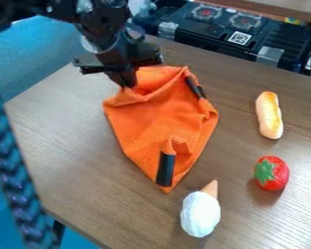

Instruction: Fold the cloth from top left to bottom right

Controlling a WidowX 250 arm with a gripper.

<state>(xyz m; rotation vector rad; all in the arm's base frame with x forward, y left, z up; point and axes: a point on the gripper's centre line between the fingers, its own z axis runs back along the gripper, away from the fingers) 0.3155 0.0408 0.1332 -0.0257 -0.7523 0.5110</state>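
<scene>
Cloth (151,129) pinched at far left by the fingers (126,79); fold could be skewed by bunching (or corner lost, if shallowly caught).

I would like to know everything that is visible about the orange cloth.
The cloth is bright orange and looks soft. It lies on the table, rumpled and partly folded over, with creases at its upper part and a small bunched fold lower down. Its lower end narrows to a point near the ice cream. Two black pieces lie against it, one low, one upper right. The end effector meets its upper left.
</scene>
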